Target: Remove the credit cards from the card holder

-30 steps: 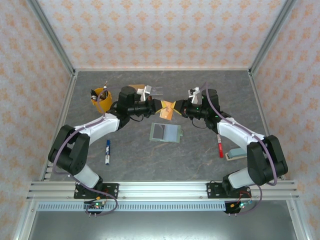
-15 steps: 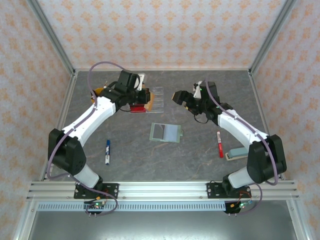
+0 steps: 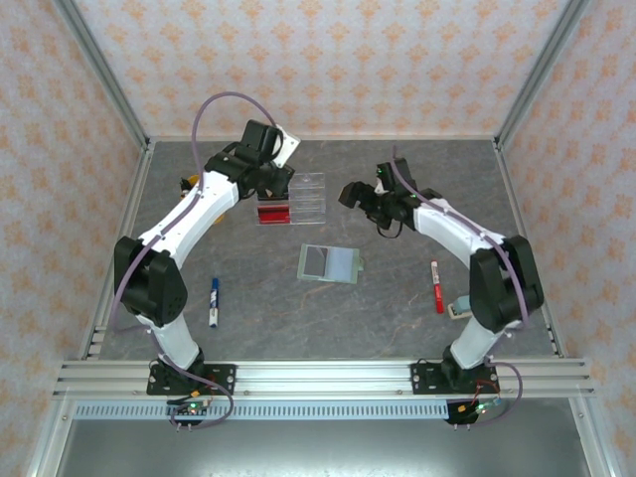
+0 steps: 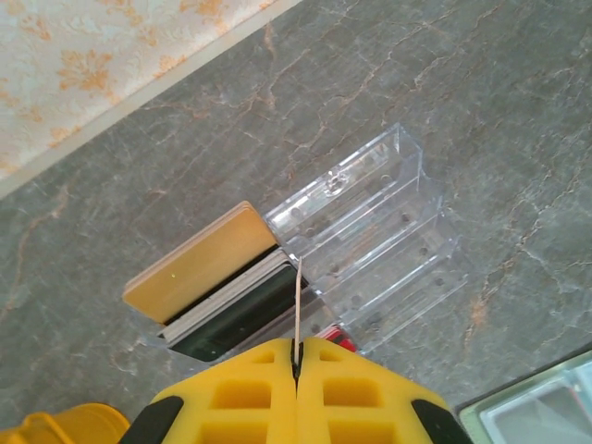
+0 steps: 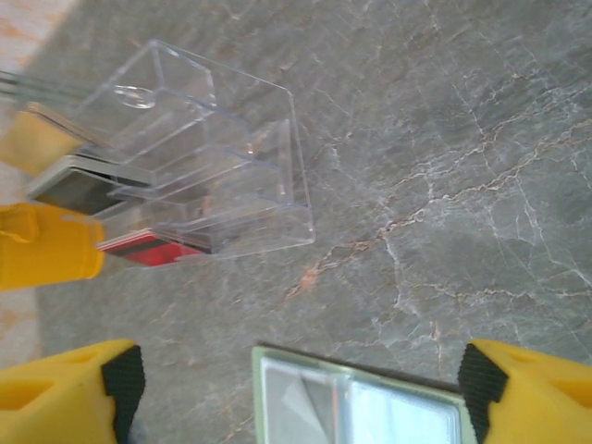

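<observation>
Since the frame one second ago, the two end effectors are no longer meeting over the middle of the tabletop (image 3: 248,298). The left arm is now reaching toward the far side, and the right end effector's fingers are now standing wide apart.

The card holder (image 3: 330,263) is lying opened flat near the centre of the tabletop, green rim outward and pale grey-blue inside facing up, with neither end effector touching it. In the right wrist view its edge (image 5: 361,402) is showing below the spread fingers.

The left end effector (image 4: 298,356) is clamping a thin card (image 4: 298,301), seen edge-on, with its yellow fingers (image 4: 240,393) pressed together on it. It is holding this thin card directly above the clear acrylic tray (image 4: 388,222).

In the near end of the tray, a tan card (image 4: 199,264) is standing beside a dark card (image 4: 236,314), and a red card (image 3: 271,212) is lying in the compartment nearest the card holder.

The right end effector (image 3: 353,194) is hovering just beside the tray and is gripping nothing.

Farther out, a blue marker (image 3: 214,301) is lying near the left arm. A red marker (image 3: 436,286) is lying near the right arm. A yellow cup (image 3: 189,182) is standing partly hidden behind the left arm.
</observation>
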